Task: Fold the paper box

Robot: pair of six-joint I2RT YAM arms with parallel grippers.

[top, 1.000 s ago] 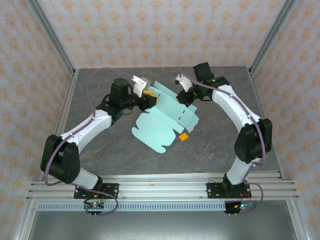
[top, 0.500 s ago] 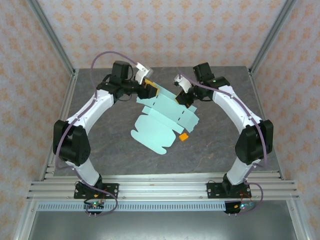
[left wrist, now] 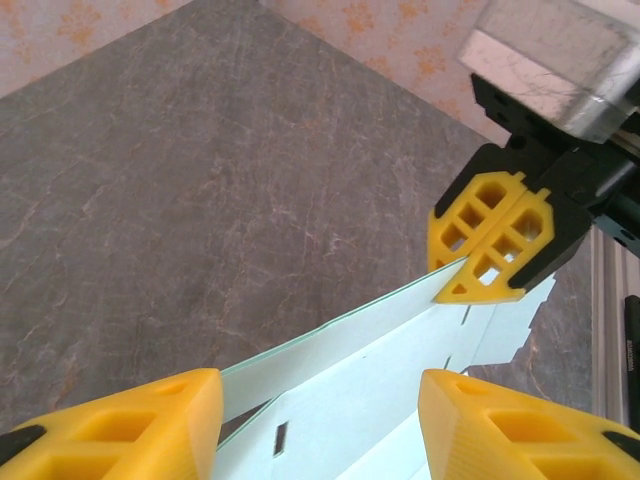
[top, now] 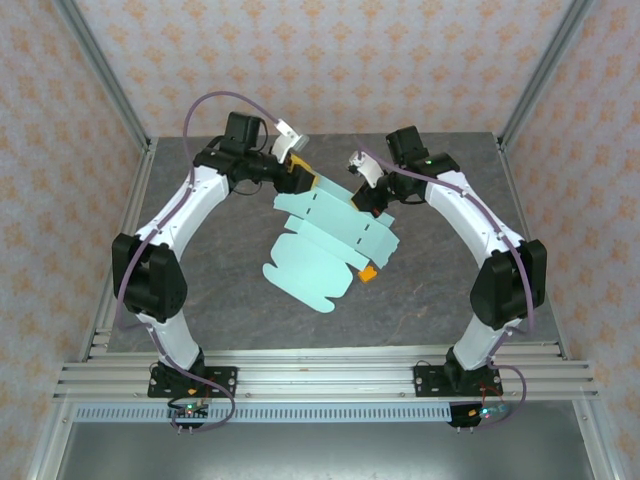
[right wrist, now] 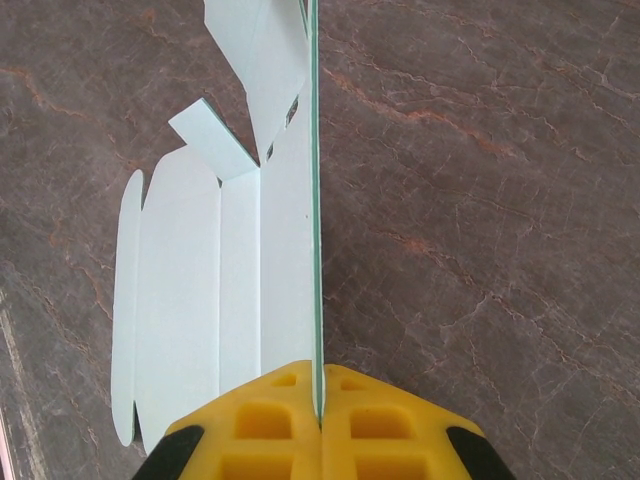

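Observation:
The paper box (top: 318,250) is a flat mint-green die-cut sheet with flaps, lying tilted near the table's middle, its far edge lifted. My right gripper (top: 372,196) is shut on that raised far edge; in the right wrist view the card (right wrist: 200,300) stands edge-on between the closed yellow fingers (right wrist: 270,420). My left gripper (top: 300,181) is at the sheet's far left corner. In the left wrist view it (left wrist: 320,415) is open, with the card (left wrist: 380,385) running between its spread fingers (left wrist: 140,430). The right gripper (left wrist: 492,240) shows there too, pinching the card's edge.
A tiny orange block (top: 369,272) lies beside the sheet's right edge. The dark stone-patterned table (top: 200,290) is bounded by aluminium frame posts (top: 105,80) and papered walls. Bare table lies on the near side of the sheet and to both sides.
My left arm has swung toward the far wall, and its gripper has shifted slightly back and opened wider. The right gripper stays shut on the card's edge.

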